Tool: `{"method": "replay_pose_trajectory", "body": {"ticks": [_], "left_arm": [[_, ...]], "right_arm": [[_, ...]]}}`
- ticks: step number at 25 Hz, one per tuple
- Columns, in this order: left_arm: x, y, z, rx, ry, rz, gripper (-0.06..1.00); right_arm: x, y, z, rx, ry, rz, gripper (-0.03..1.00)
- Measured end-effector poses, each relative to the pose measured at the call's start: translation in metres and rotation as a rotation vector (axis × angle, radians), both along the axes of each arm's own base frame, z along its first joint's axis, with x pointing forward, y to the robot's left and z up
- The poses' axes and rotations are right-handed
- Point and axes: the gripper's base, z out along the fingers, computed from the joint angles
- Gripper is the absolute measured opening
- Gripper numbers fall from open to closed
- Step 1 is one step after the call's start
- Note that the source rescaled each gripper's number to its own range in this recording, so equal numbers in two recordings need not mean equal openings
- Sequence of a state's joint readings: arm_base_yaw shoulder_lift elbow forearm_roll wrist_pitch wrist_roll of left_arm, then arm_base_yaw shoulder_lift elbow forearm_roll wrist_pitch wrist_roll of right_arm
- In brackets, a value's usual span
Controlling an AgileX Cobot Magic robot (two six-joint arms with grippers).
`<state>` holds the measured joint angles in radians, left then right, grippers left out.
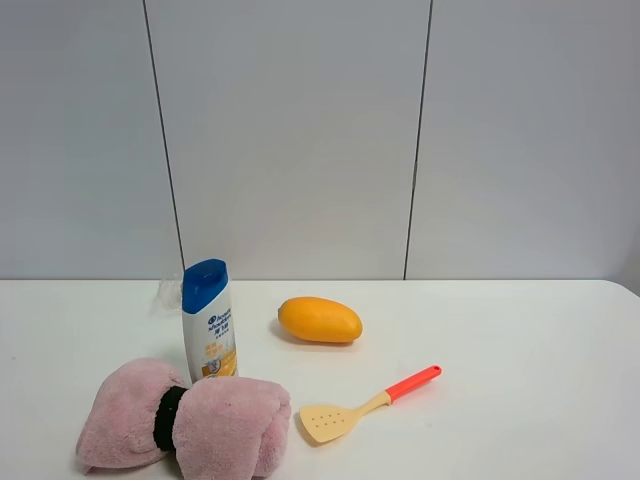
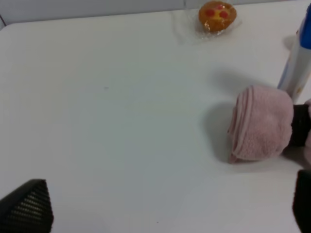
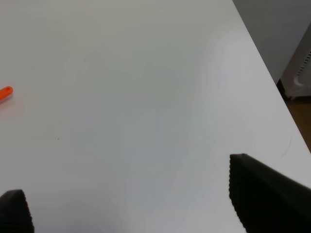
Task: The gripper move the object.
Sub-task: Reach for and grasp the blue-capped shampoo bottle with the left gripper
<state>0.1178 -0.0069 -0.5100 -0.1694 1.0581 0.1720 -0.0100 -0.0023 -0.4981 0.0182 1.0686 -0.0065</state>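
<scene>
The white shampoo bottle (image 1: 208,325) with a blue cap and an orange-yellow label stands upright on the white table, left of the middle and just behind a pink towel bundle. A strip of the bottle shows at the edge of the left wrist view (image 2: 295,68). Neither gripper shows in the exterior high view. My left gripper (image 2: 165,213) is open and empty over bare table, well apart from the bottle; only its two dark fingertips (image 2: 26,206) show. My right gripper (image 3: 131,204) is open and empty over bare table near the table's right side.
An orange-yellow mango (image 1: 320,319) lies right of the bottle. A pink towel bundle (image 1: 185,420) with a black band lies in front of the bottle and shows in the left wrist view (image 2: 262,124). A yellow spatula (image 1: 365,405) has an orange handle (image 3: 5,93). A wrapped orange item (image 2: 217,15) lies behind the bottle. The table edge (image 3: 272,82) is near the right gripper.
</scene>
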Motion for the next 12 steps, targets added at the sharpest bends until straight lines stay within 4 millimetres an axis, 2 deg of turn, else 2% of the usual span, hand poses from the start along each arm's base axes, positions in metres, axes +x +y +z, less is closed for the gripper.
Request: {"method": "replay_pose_trajectory", "body": {"ticks": [3,7,9,12], "left_arm": [[-0.001,-0.001,0.010,-0.007,-0.050,-0.003,1.00],[0.010,-0.001,0.062,-0.033,-0.204,-0.008,1.00],[0.030,-0.002,0.082,-0.061,-0.171,-0.036,1.00],[0.074,-0.003,0.102,-0.075,-0.073,-0.102,1.00]], "right_arm": [[0.000,0.000,0.000,0.000,0.000,0.000,1.00],[0.000,0.000,0.000,0.000,0.000,0.000,1.00],[0.000,0.000,0.000,0.000,0.000,0.000,1.00],[0.000,0.000,0.000,0.000,0.000,0.000,1.00]]}}
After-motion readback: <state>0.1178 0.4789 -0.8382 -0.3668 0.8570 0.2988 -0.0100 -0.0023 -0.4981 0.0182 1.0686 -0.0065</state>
